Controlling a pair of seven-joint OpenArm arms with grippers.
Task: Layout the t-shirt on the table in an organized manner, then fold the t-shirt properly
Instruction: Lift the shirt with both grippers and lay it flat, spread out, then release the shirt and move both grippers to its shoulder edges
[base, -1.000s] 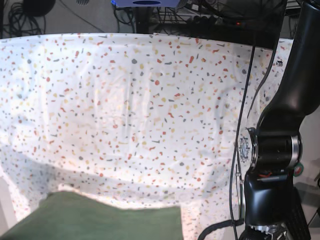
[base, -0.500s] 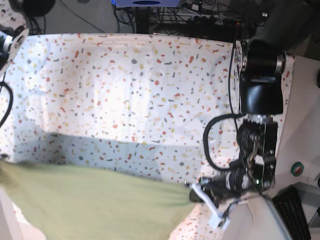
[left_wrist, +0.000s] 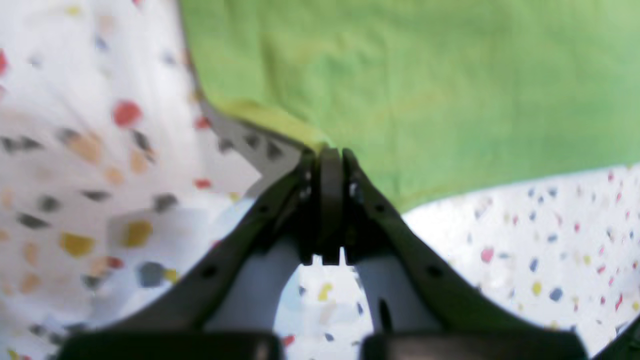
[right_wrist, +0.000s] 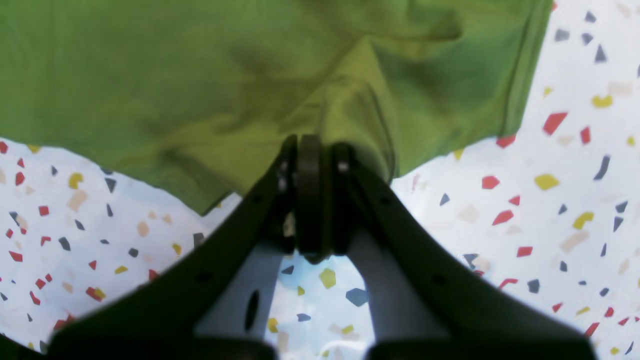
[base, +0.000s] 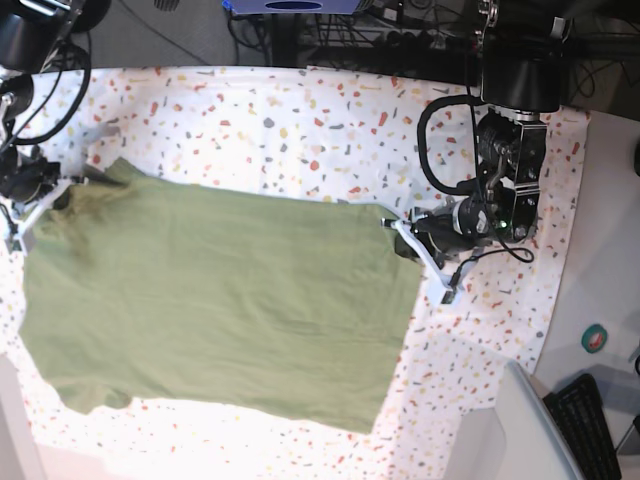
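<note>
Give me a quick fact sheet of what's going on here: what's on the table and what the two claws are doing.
shirt: olive-green t-shirt, spread across the table
left gripper: shut on the shirt's edge
right gripper: shut on a bunched bit of shirt
shirt state: mostly flat, some wrinkles, not yet folded

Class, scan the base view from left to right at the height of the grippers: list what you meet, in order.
Right gripper → t-shirt → left gripper → bare table.
</note>
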